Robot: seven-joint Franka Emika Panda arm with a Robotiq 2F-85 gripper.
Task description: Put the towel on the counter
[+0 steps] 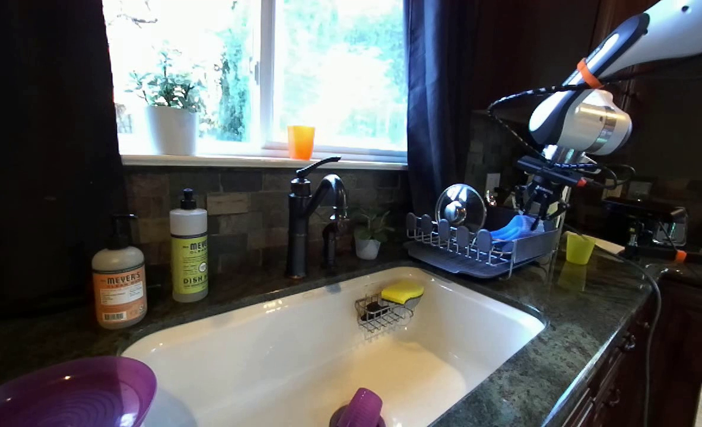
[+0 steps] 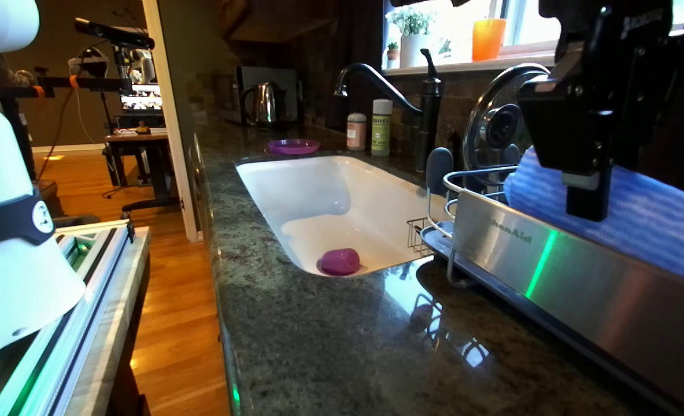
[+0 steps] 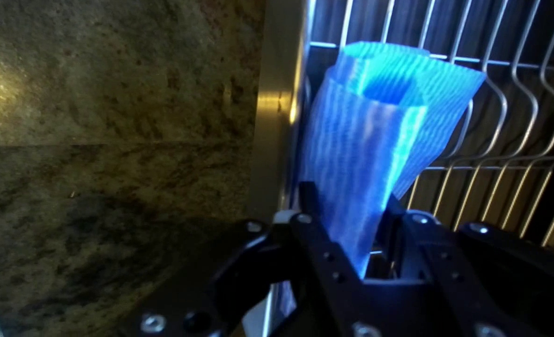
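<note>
A blue striped towel [image 3: 351,145], loosely rolled with one open end, lies in the end of the dish rack by the steel panel. It also shows in both exterior views [image 1: 514,228] [image 2: 660,214]. My gripper [image 3: 350,206] points down at the towel, its fingers partway apart, one on each side of a fold. The towel fills the gap at the fingertips; whether it is squeezed cannot be told. In an exterior view a fingertip [image 2: 587,199] overlaps the towel's upper part, above the panel's rim. The dark counter [image 3: 117,117] lies beside the rack.
The dish rack [image 2: 509,231] holds a glass lid [image 1: 461,207]. A yellow-green cup [image 1: 580,248] stands beside it. The white sink [image 2: 307,173] holds a purple cup [image 2: 340,262] and a wire caddy with a yellow sponge [image 1: 402,291]. The faucet [image 1: 299,231] stands behind the sink.
</note>
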